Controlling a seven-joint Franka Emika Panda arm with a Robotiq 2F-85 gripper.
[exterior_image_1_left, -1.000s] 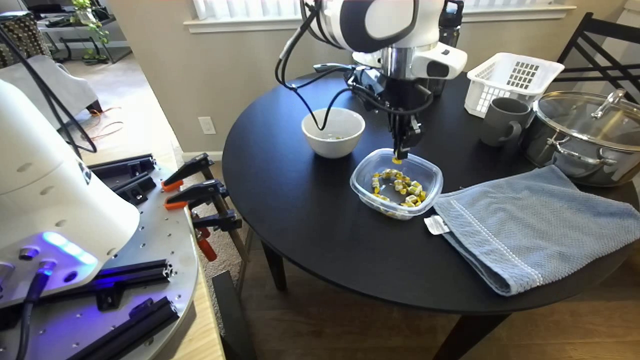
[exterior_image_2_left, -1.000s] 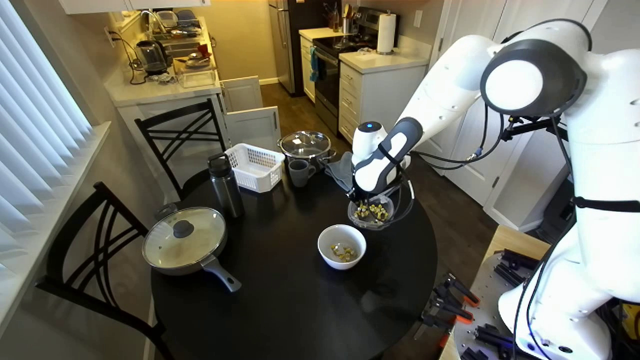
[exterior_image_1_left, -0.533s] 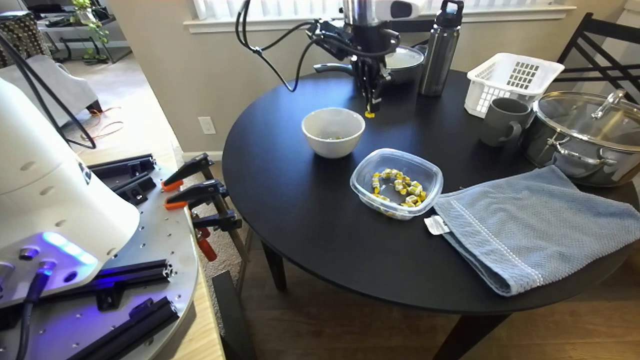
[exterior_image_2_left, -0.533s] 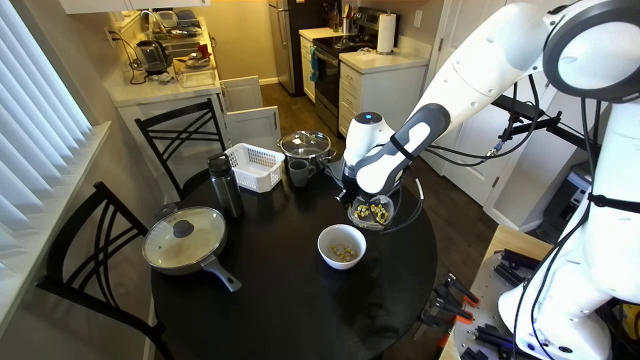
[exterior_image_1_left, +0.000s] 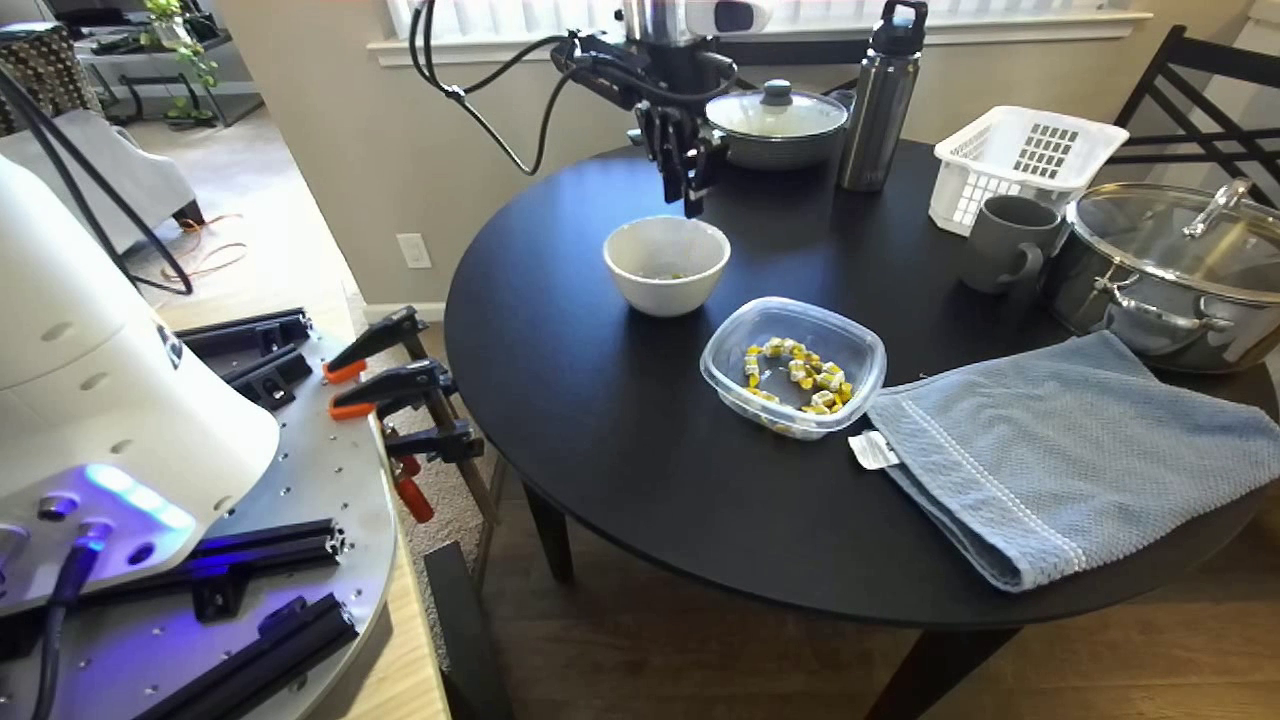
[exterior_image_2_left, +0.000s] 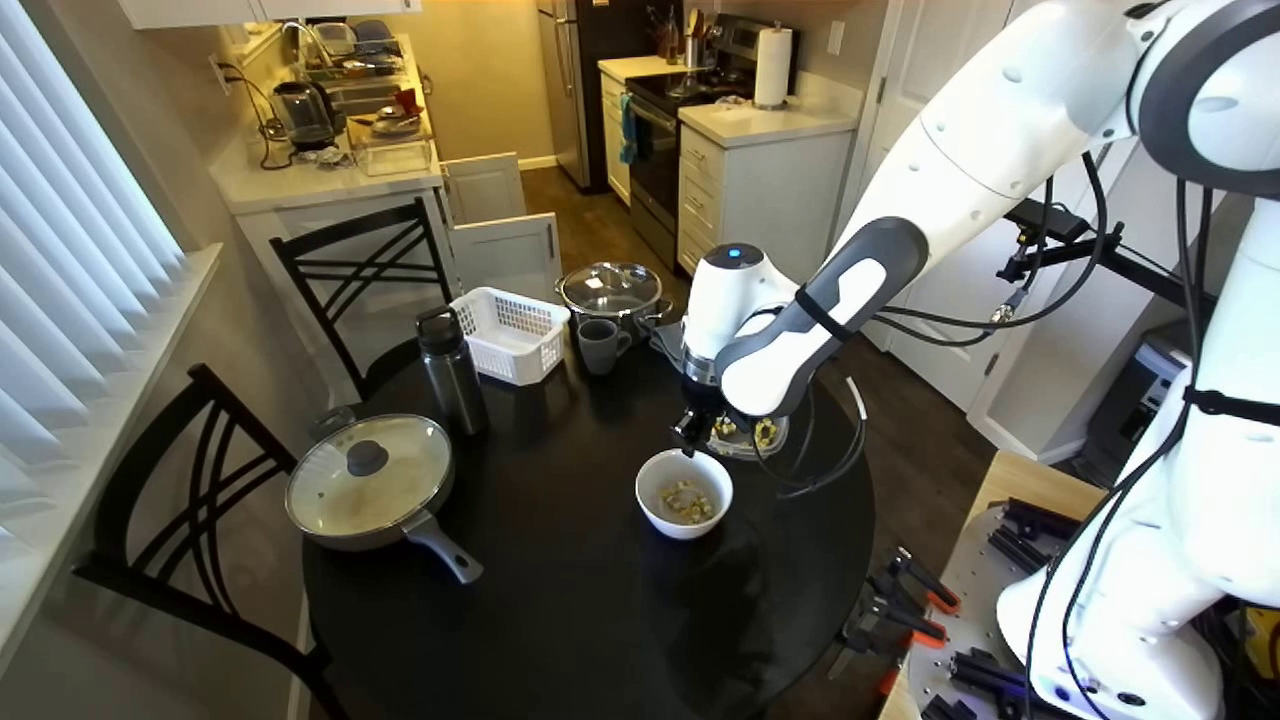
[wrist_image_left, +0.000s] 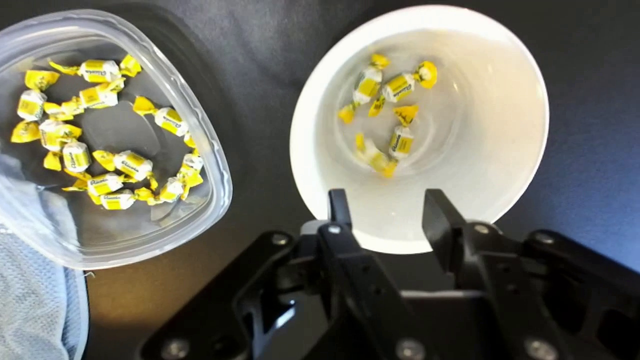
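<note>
The hand (wrist_image_left: 388, 204) is held above the rim of the bowl (wrist_image_left: 485, 160), with its fingers (wrist_image_left: 442, 215) parted. Four sweets (wrist_image_left: 401, 142) are seen in the bowl, one of them blurred, and more sweets (wrist_image_left: 132, 165) are scattered in the clear tub (wrist_image_left: 220, 192) beside it on the table (exterior_image_1_left: 620, 450).

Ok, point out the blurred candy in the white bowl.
In the wrist view, the candy nearest the picture's bottom in the white bowl; its other three candies look sharp.
</note>
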